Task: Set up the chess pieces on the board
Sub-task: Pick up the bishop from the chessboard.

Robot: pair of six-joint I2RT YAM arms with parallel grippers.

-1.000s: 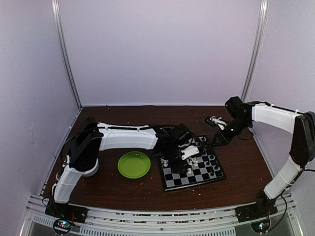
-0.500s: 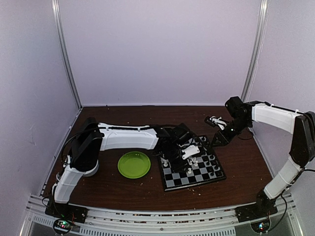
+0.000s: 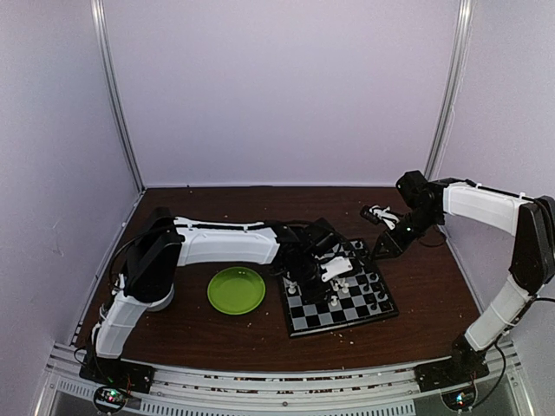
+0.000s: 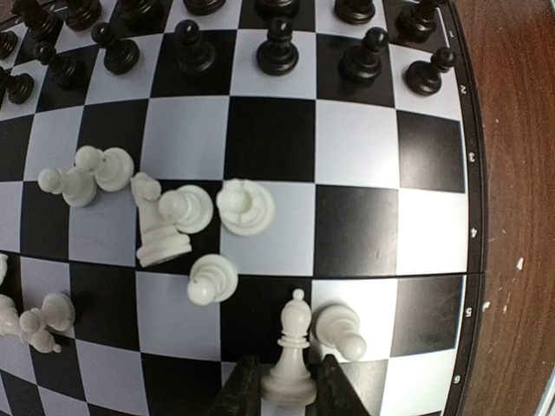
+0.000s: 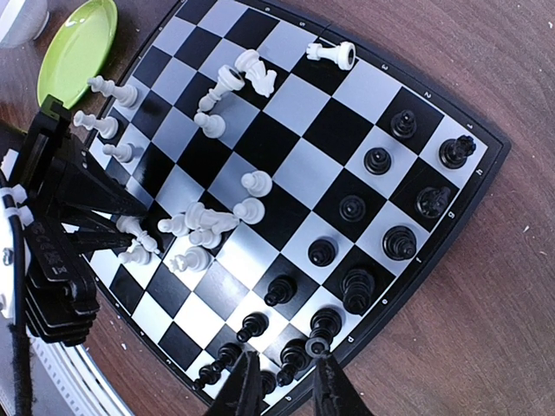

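Note:
The board (image 3: 303, 321) lies right of centre on the brown table. My left gripper (image 4: 289, 390) is low over it, shut on the base of a white bishop (image 4: 295, 347) lying on its side; a white pawn (image 4: 340, 331) stands just right of it. More white chess pieces (image 4: 173, 217) cluster mid-board, some toppled. Black pieces (image 4: 277, 48) line the far rows. My right gripper (image 5: 286, 390) hovers over the board's (image 5: 295, 165) black corner, jaws slightly apart and holding nothing; a black rook (image 5: 317, 345) stands by its right finger. From above, the left gripper (image 3: 334, 276) and right gripper (image 3: 380, 250) both sit over the board.
A round green plate (image 3: 237, 289) sits just left of the board, also at the upper left in the right wrist view as the plate (image 5: 78, 48). Pale crumbs dot the table (image 3: 416, 295). Purple walls close in the back and sides.
The left jaws have narrowed onto the white bishop's base. Both arms have stayed almost where they were.

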